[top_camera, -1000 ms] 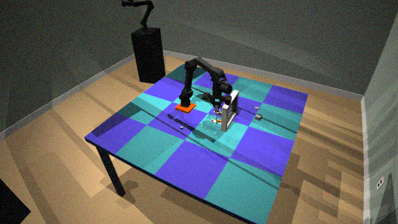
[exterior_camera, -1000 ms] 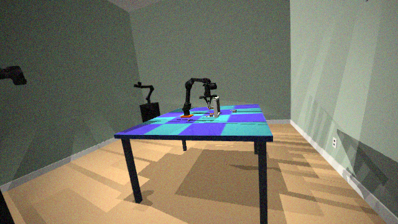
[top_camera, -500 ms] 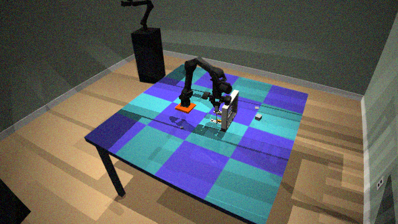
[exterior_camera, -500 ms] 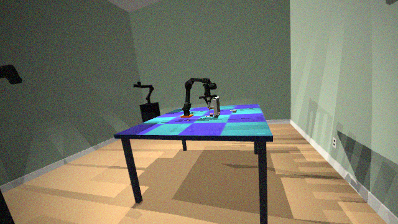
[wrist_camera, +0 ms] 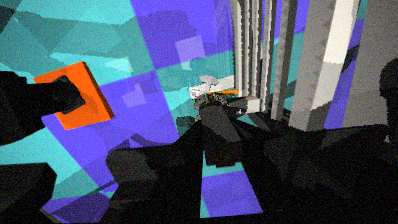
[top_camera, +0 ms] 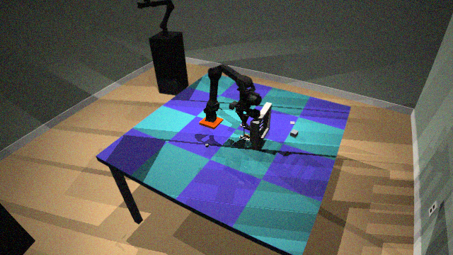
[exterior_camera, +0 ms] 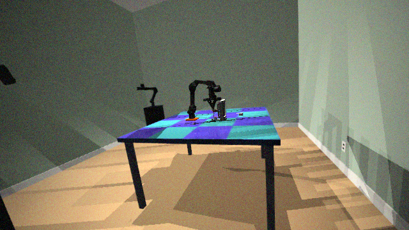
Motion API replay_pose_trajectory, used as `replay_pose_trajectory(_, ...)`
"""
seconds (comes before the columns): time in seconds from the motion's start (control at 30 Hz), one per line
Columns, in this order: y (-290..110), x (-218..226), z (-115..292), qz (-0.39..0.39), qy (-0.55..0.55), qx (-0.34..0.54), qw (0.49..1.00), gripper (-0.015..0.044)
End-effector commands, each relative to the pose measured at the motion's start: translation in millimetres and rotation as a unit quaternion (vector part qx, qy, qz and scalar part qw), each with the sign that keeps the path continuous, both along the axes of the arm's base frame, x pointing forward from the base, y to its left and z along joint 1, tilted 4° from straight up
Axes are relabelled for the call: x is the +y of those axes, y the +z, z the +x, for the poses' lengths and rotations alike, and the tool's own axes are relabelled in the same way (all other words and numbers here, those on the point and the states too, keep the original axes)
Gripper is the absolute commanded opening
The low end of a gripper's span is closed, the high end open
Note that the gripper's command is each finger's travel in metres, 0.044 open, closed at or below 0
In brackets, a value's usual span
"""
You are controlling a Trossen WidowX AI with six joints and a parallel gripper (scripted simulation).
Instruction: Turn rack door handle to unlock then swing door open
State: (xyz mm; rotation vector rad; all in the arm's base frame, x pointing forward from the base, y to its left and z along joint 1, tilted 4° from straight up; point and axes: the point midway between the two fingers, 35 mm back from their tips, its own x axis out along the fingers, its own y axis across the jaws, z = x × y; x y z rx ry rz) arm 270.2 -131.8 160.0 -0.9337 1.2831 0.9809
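The rack (top_camera: 255,134) (exterior_camera: 222,110) (wrist_camera: 312,70) stands upright on the checkered table (top_camera: 216,184) (exterior_camera: 211,132), its pale slotted bars on the right of the wrist view. The upright handle (wrist_camera: 220,127) is a dark bar, seen nearly end-on from above in the wrist view, with small white and orange parts beyond its far end. My gripper (top_camera: 244,125) (exterior_camera: 213,110) (wrist_camera: 214,122) points down on the arm-base side of the rack and is shut on the handle. The door's panel is hard to make out, so its angle cannot be told. The fingers partly hide the handle.
The arm's orange base plate (top_camera: 211,122) (exterior_camera: 192,119) (wrist_camera: 95,107) is left of the rack. A grey block (top_camera: 294,133) (exterior_camera: 240,114) and a small white piece (top_camera: 292,122) lie beyond the rack. A tiny pale object (top_camera: 207,145) lies nearer the camera.
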Motion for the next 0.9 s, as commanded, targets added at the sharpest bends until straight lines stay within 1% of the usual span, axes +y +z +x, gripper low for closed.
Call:
replay_pose_trajectory(0.0,0,4,-4,0.002,-0.048,-0.001,0.999,0.0018)
replay_pose_trajectory(0.4,0,22,-24,0.007,-0.159,0.006,0.987,0.0018)
replay_pose_trajectory(0.87,1,50,-45,0.012,-0.272,0.014,0.962,0.0018)
